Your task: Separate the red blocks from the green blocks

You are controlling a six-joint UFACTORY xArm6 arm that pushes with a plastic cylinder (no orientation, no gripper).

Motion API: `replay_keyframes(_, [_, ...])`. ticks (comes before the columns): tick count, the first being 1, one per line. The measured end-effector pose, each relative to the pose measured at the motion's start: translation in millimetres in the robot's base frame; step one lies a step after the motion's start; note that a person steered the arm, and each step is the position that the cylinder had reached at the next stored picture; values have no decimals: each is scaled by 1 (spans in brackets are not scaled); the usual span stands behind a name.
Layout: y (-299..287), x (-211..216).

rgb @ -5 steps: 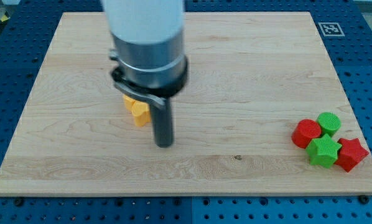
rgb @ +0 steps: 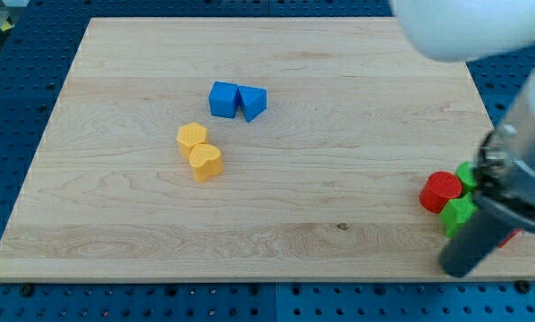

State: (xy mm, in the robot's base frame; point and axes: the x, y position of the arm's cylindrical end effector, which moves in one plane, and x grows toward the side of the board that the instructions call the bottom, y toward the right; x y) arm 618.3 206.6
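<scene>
My tip (rgb: 456, 268) rests near the board's bottom right edge, just below the cluster of red and green blocks. A red cylinder (rgb: 439, 190) lies at the cluster's left. A green block (rgb: 459, 213) sits right below it, partly covered by my rod. Another green block (rgb: 467, 173) peeks out above, beside the arm. A sliver of a red block (rgb: 509, 237) shows to the right of the rod. The arm hides the rest of the cluster.
A blue cube (rgb: 222, 98) and a blue triangular block (rgb: 252, 102) touch at the upper middle. Two yellow blocks, one (rgb: 191, 137) above another (rgb: 206, 162), lie below them. The wooden board (rgb: 321, 80) sits on a blue perforated table.
The arm has swung from the board's left middle, by the yellow blocks, to the bottom right by the red-green cluster. The blue blocks are now uncovered. No block appears to have moved.
</scene>
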Motion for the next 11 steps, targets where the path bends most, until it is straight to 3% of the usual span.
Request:
replay_keyframes(1, [80,0])
replay_keyframes(6, [60,-29])
replay_keyframes(11, [26,-97])
